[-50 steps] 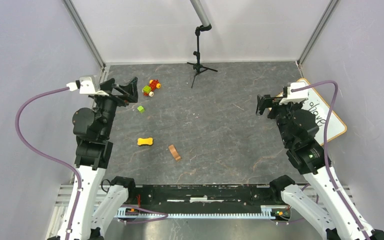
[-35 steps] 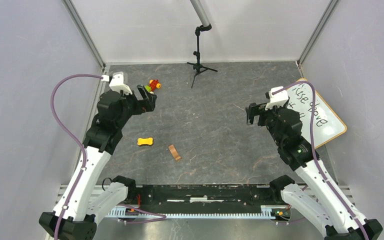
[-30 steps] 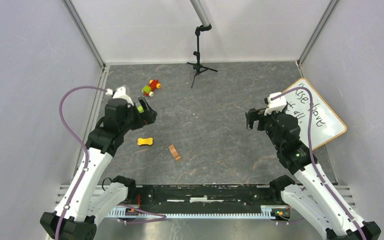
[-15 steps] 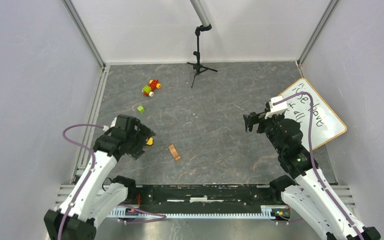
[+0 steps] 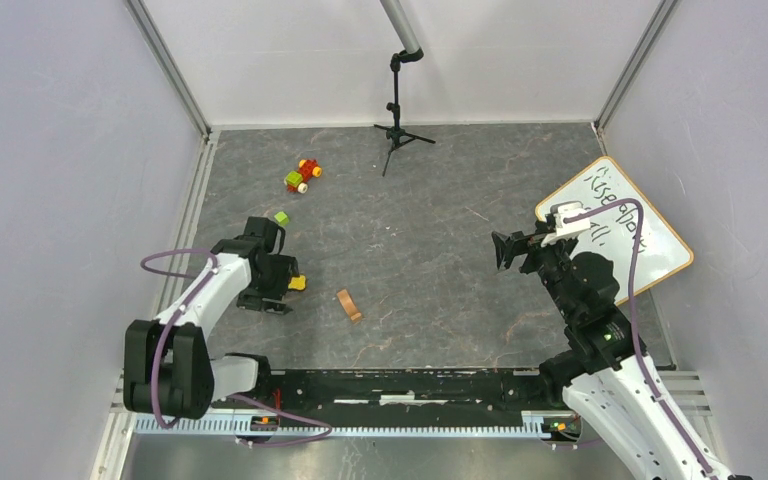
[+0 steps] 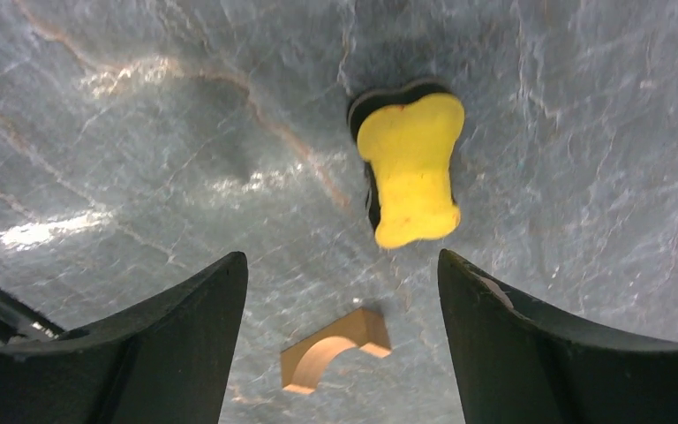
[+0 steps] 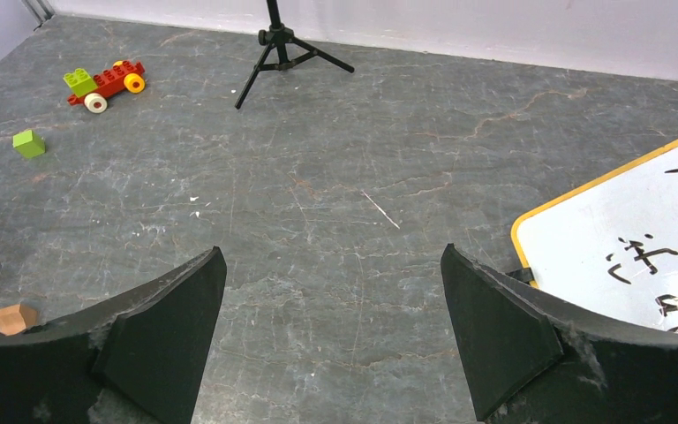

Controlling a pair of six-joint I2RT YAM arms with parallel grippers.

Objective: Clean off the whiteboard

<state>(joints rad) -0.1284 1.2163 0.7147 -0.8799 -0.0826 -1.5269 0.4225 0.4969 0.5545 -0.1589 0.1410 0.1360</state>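
Note:
The whiteboard (image 5: 650, 235), white with a tan frame and dark handwriting, lies at the right edge of the floor; its corner shows in the right wrist view (image 7: 636, 256). A yellow bone-shaped piece with a black underlayer (image 5: 298, 283) lies at the left. My left gripper (image 5: 276, 290) is open and empty, right beside it; in the left wrist view the yellow piece (image 6: 410, 168) lies beyond the gripper (image 6: 342, 259). My right gripper (image 5: 508, 250) is open and empty, just left of the whiteboard, with bare floor under it in its own view (image 7: 332, 250).
A brown arch block (image 5: 348, 305) lies near the yellow piece and shows between the left fingers (image 6: 335, 349). A green block (image 5: 281, 218), a toy car (image 5: 302, 175) and a black tripod (image 5: 397, 130) stand farther back. Walls close in on both sides.
My left arm pulled back from the toy car and came down beside the yellow piece. My right arm drew back a little, uncovering more of the whiteboard.

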